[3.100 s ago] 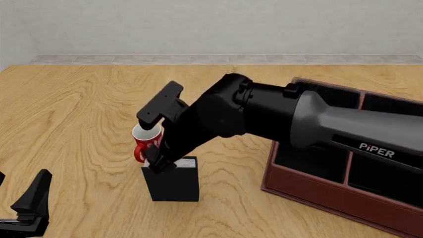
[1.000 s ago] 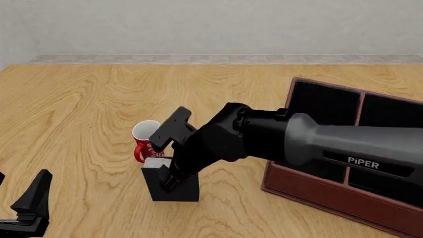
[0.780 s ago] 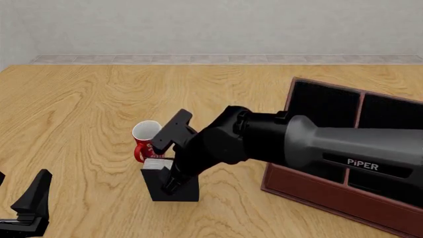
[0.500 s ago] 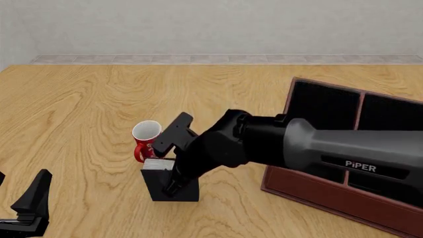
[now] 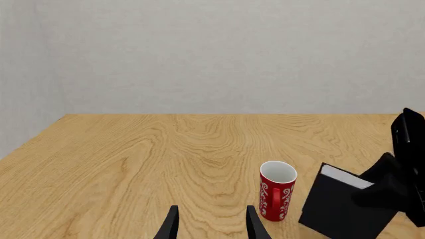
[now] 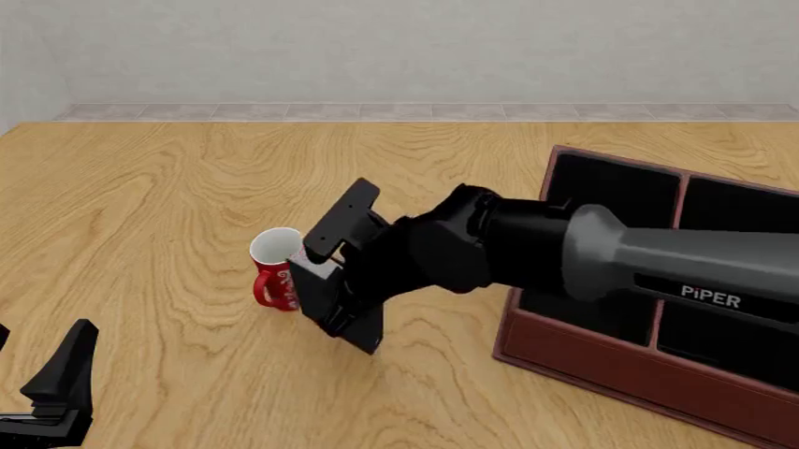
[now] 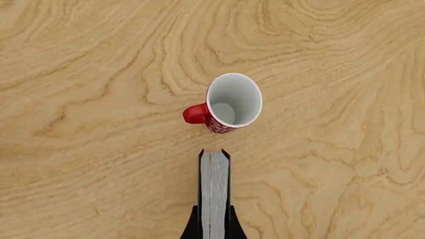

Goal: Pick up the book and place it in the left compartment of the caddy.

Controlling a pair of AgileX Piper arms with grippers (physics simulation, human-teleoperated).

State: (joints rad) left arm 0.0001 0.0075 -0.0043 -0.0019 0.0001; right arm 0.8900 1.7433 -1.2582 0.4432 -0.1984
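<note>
The right gripper [image 7: 214,226] is clamped on the book [image 6: 340,313], its two fingers pressed against the black covers with the white page edge showing between them in the right wrist view. In the front view the book hangs tilted, its lower corner near the worktop [image 6: 163,206]; that view does not settle whether it touches the wood, and the left wrist view cuts off its lowest corner. The book sits just beside the red mug [image 6: 275,268], on the side toward the caddy [image 6: 624,360], and well apart from the left compartment [image 6: 605,201], which lies behind the right arm.

The left gripper [image 5: 211,224] hovers low over bare wood with its fingers apart, holding nothing; in the front view only a dark part of it shows at the lower left corner.

White lettering "PiPER" can be read on the right arm's black forearm in the front view. The mug carries white swirl patterning with no legible words.

The right wrist view looks straight down into the mug's white interior and shows the handle. The left wrist view shows the book's tilt from the side, with the mug standing upright beside it. Only the front view shows the caddy.
</note>
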